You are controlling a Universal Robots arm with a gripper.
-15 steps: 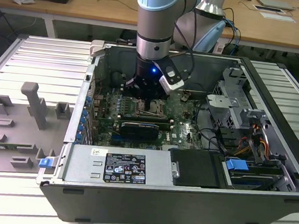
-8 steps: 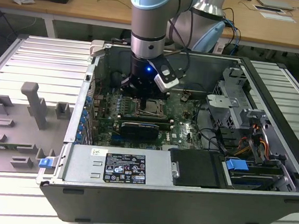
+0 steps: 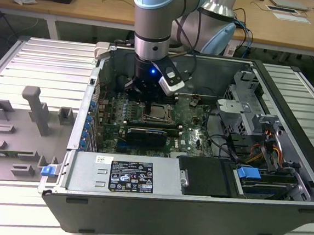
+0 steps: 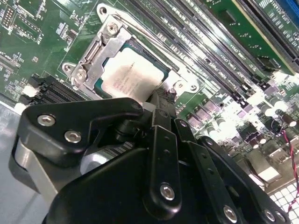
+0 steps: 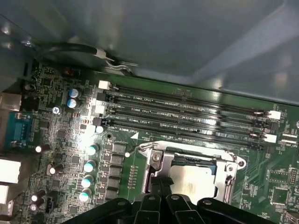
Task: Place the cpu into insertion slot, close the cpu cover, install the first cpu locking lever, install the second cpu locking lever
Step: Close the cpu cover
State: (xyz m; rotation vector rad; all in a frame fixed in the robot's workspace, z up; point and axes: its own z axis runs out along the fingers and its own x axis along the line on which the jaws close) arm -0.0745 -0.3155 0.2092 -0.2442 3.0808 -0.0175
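cpu: lying flat in the insertion slot, mid-motherboard.
cpu cover: down, framing the cpu.
claw: fingers pressed together, tips at the slot's edge, just beside the cpu.
computer case: open, on the bench.

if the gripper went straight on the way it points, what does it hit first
Probably the cpu cover's near rim, right beside the cpu; depth is unclear, so it may already touch.
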